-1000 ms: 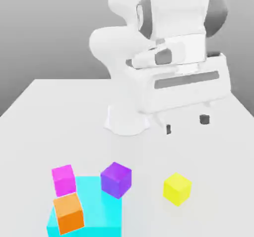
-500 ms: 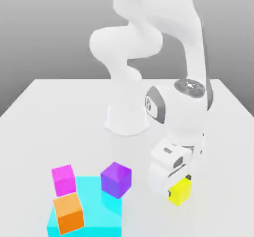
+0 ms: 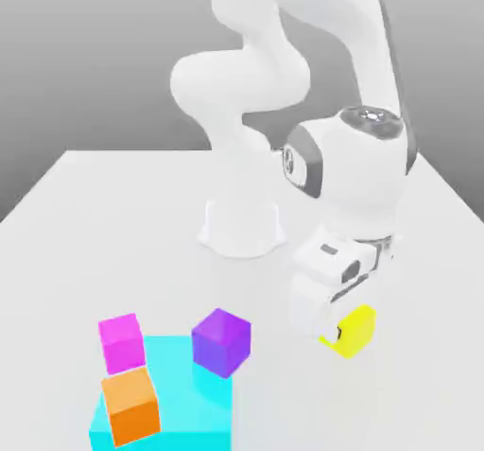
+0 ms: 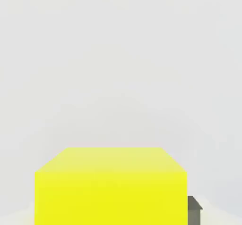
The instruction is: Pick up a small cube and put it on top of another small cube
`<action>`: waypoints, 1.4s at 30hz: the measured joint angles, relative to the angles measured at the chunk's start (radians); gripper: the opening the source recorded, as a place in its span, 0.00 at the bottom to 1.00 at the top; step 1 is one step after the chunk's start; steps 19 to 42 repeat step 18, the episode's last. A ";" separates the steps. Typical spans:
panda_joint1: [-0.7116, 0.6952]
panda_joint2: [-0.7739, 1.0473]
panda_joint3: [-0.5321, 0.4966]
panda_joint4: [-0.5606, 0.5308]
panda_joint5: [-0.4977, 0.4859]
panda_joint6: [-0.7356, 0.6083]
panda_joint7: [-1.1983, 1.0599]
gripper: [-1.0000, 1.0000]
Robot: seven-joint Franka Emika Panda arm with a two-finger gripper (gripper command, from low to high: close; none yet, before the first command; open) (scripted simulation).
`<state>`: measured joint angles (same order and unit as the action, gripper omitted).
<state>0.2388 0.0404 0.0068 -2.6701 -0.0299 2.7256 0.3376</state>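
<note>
Grey backdrop, pale surface (image 3: 432,319); toward the exterior view's right, the tool (image 3: 350,330) is closed snugly on the yellow cube (image 3: 354,335). Carrying it to the purple cube (image 3: 221,342) would mean crossing toward that view's left.
</note>
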 joint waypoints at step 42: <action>-0.355 -0.065 -0.235 0.102 0.027 -0.183 0.023 1.00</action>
